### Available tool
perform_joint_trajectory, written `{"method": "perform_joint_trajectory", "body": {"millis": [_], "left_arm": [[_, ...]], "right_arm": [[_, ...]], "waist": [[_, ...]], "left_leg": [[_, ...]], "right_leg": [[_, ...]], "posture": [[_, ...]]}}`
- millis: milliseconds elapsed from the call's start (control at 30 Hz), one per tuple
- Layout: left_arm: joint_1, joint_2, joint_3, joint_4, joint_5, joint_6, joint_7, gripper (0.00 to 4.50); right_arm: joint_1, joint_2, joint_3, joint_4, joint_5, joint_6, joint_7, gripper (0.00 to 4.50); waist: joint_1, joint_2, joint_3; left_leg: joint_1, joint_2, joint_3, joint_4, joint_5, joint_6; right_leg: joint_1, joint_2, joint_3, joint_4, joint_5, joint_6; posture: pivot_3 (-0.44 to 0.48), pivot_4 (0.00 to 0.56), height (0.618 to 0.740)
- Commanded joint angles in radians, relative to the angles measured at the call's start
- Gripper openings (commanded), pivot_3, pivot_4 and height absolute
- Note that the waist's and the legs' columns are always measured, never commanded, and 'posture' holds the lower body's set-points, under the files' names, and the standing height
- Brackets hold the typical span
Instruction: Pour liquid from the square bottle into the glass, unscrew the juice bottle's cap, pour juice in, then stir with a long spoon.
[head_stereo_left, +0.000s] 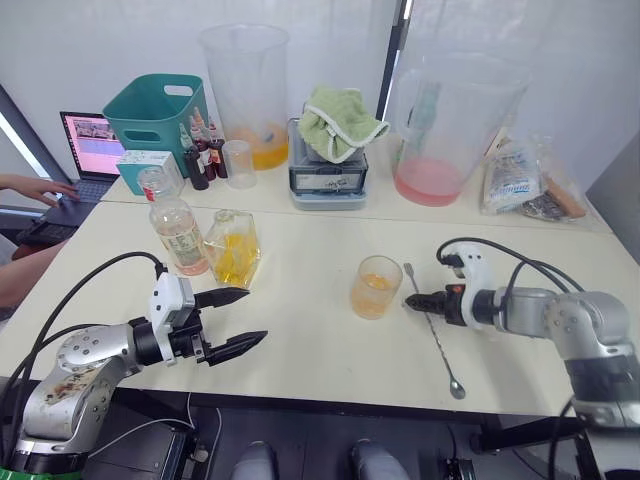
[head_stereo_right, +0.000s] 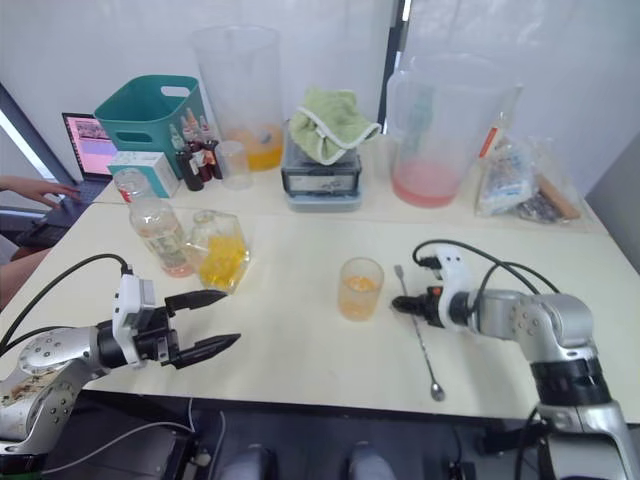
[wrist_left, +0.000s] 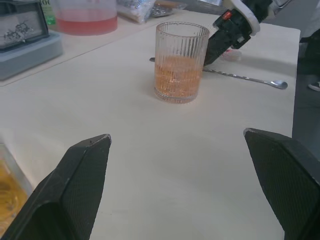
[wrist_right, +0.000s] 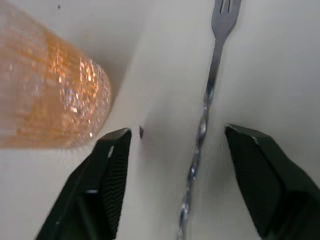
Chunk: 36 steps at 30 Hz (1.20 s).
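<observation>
A pale cream table (head_stereo_left: 300, 330) stands before a white wall, its far side crowded with two big pitchers, a teal basket and a laptop. The long spoon (head_stereo_left: 432, 328) lies flat on the table just right of the glass (head_stereo_left: 376, 287), which already holds orange liquid. The right gripper (wrist_right: 192, 145) is low over the spoon's twisted shaft with its fingers spread, one on each side, the spoon just released. The end near the glass looks forked rather than bowl-shaped.

Further left stand the square bottle (head_stereo_left: 234, 249) and, touching or just beside it, the juice bottle (head_stereo_left: 178, 233) with the juice bottle's cap (head_stereo_left: 153, 182) apparently off. The left gripper (head_stereo_left: 228, 320) hovers wide open and empty near the table's front edge.

The stirring step seems done. The risk is in the pick: a thin shaft lying flat may slip or roll from closing fingers, and, with the glass so near, a sideways nudge by the gripper could tip or slide it and spill the drink.
</observation>
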Motion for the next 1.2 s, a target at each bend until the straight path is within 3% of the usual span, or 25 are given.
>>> {"method": "perform_joint_trajectory", "body": {"millis": [33, 133, 233, 333, 467, 667, 833, 1200], "left_arm": [[-0.003, 0.009, 0.042, -0.001, -0.028, -0.021, -0.013, 4.50], [-0.011, 0.008, 0.072, 0.040, -0.035, -0.032, -0.025, 4.50], [-0.012, 0.009, 0.086, 0.074, -0.037, -0.046, -0.038, 4.50], [-0.013, 0.014, 0.093, 0.114, -0.023, -0.059, -0.046, 4.50], [-0.015, 0.020, 0.103, 0.162, -0.014, -0.086, -0.062, 4.50], [-0.020, 0.030, 0.107, 0.266, 0.041, -0.149, -0.076, 4.50], [-0.029, 0.028, 0.100, 0.303, 0.049, -0.170, -0.083, 4.50], [-0.007, 0.027, 0.094, 0.298, 0.075, -0.198, -0.074, 4.50]], "right_arm": [[0.042, -0.056, -0.070, -0.130, -0.030, -0.073, 0.092, 4.43], [0.209, -0.123, -0.253, -0.257, -0.036, -0.216, 0.258, 4.43], [0.333, -0.110, -0.427, -0.297, -0.005, -0.290, 0.354, 4.43], [0.442, -0.071, -0.600, -0.285, 0.014, -0.357, 0.439, 4.43], [0.555, -0.053, -0.727, -0.235, -0.026, -0.454, 0.532, 4.43], [0.691, -0.026, -0.794, -0.074, -0.144, -0.630, 0.662, 4.43], [0.707, -0.024, -0.771, -0.002, -0.197, -0.719, 0.712, 4.43], [0.695, 0.002, -0.741, 0.004, -0.208, -0.702, 0.678, 4.43]], "waist": [[0.000, 0.000, 0.000], [0.003, 0.000, 0.000], [0.004, 0.000, 0.000], [0.004, 0.000, 0.000], [0.003, 0.000, 0.000], [0.000, 0.000, 0.000], [-0.001, 0.000, 0.000], [-0.001, 0.001, 0.000]], "left_leg": [[0.000, 0.000, 0.000, 0.000, 0.000, 0.000], [0.000, 0.000, 0.000, 0.000, 0.000, 0.000], [0.001, 0.000, 0.000, -0.001, 0.000, 0.000], [0.002, 0.000, 0.000, -0.001, 0.000, 0.000], [0.003, 0.000, 0.000, -0.001, 0.000, 0.000], [0.004, 0.000, 0.000, -0.001, 0.000, 0.000], [0.004, -0.001, 0.000, -0.001, 0.000, 0.000], [0.004, -0.001, 0.000, -0.001, 0.000, 0.000]], "right_leg": [[0.000, 0.000, 0.000, 0.000, 0.000, 0.000], [-0.001, 0.000, 0.000, 0.001, 0.000, 0.000], [0.000, 0.000, 0.000, 0.000, -0.001, 0.000], [0.001, 0.000, 0.000, 0.000, -0.001, 0.000], [0.002, 0.000, 0.000, 0.000, -0.002, 0.001], [0.002, 0.000, 0.000, 0.000, -0.006, 0.004], [0.002, 0.000, 0.000, 0.000, -0.006, 0.004], [0.003, 0.000, 0.000, 0.001, -0.006, 0.004]], "posture": [[0.000, 0.150, 0.733], [0.000, 0.150, 0.733], [0.000, 0.150, 0.733], [0.000, 0.150, 0.733], [0.000, 0.150, 0.733], [0.000, 0.150, 0.733], [0.000, 0.150, 0.733], [0.000, 0.150, 0.733]]}}
